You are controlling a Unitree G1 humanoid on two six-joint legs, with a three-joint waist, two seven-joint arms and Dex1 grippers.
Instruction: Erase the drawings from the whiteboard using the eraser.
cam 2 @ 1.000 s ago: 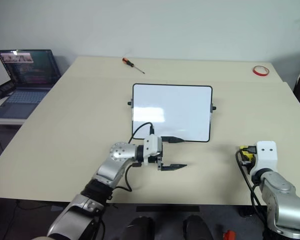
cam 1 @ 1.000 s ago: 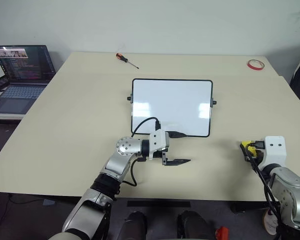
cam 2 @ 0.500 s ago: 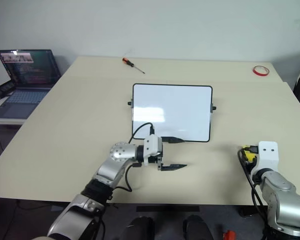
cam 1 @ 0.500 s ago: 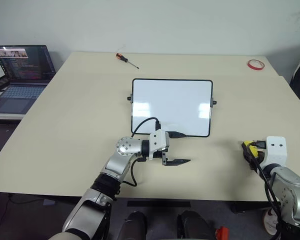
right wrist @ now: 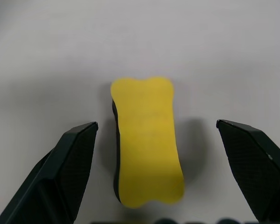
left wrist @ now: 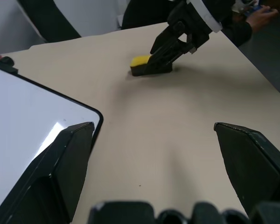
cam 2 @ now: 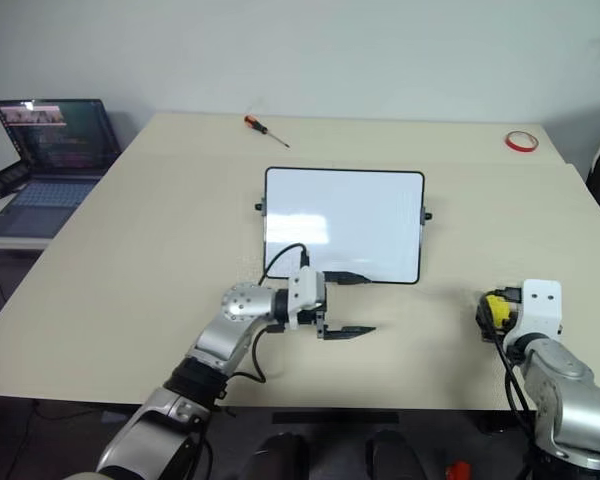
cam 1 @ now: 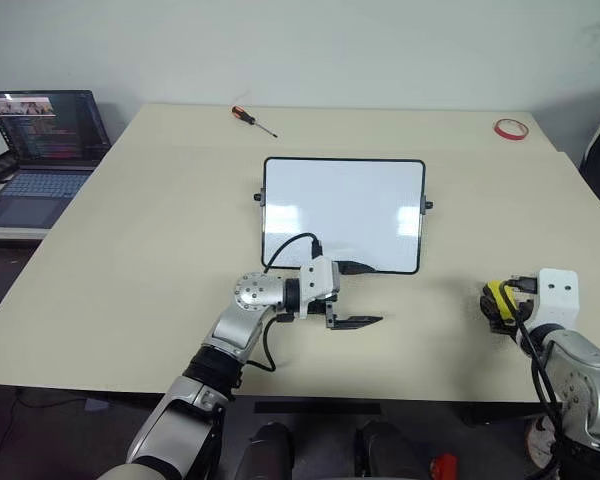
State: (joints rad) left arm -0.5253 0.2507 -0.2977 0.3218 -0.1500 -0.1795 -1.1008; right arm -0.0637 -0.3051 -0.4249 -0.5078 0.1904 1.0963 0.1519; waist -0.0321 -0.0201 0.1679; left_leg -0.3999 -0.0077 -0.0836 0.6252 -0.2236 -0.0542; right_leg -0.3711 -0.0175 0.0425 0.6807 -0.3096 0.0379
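Note:
The whiteboard [cam 1: 343, 215] stands in the middle of the table, glossy white, and I can make out no drawings on it. The yellow eraser [right wrist: 147, 158] lies on the table at the right, dark side down. My right gripper [right wrist: 155, 125] is open, one finger on each side of the eraser [cam 1: 497, 298] and neither touching it. My left gripper [cam 1: 366, 295] points right at the board's near edge, open and empty, one finger over the board's frame. Its wrist view shows the board's corner [left wrist: 46, 116], the eraser [left wrist: 141, 61] and the right gripper [left wrist: 165, 51].
A laptop [cam 1: 40, 150] stands on a side table at the far left. A screwdriver [cam 1: 253, 120] lies at the back of the table and a red tape ring [cam 1: 511, 128] at the back right corner. The table's front edge runs just below both grippers.
My right gripper has opened and let go of the eraser, which now rests on the table between its fingers. The left arm has kept still.

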